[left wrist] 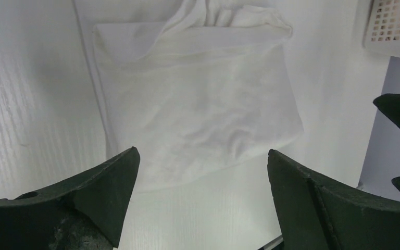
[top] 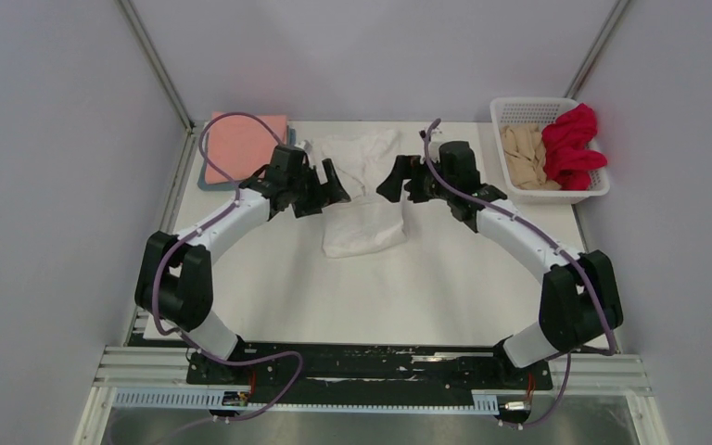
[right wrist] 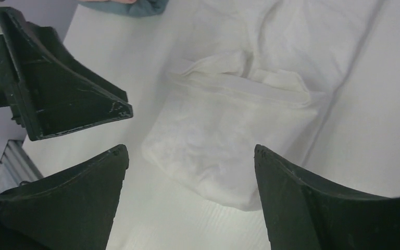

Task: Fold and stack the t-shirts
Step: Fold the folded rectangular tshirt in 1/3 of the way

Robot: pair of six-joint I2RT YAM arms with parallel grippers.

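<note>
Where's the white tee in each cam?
Top external: white t-shirt just above centre, between left gripper and right gripper.
Left wrist: upper centre, above that gripper's open jaws.
Right wrist: centre of frame.
Shared landmark: left gripper, bottom edge in its own view, upper left in the right wrist view.

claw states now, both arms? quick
Left claw: open, holding nothing; the white t-shirt lies between its fingers in view.
Right claw: open, holding nothing.
</note>
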